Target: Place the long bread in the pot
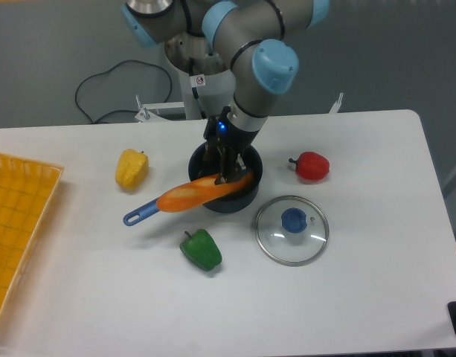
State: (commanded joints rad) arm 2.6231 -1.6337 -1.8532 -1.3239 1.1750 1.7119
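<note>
The long bread (194,195), a smooth orange loaf, lies slanted across the front rim of the black pot (246,195). Its right end is over the pot and its left end hangs low above the pot's blue handle (140,216). My gripper (226,175) comes down from above onto the right part of the loaf. Its dark fingers are open above the bread just inside the pot's rim. The arm hides the back of the pot's inside.
A glass lid with a blue knob (291,229) lies right of the pot. A green pepper (201,250) sits in front, a yellow pepper (132,169) to the left, a red pepper (311,166) to the right. An orange basket (15,230) fills the left edge.
</note>
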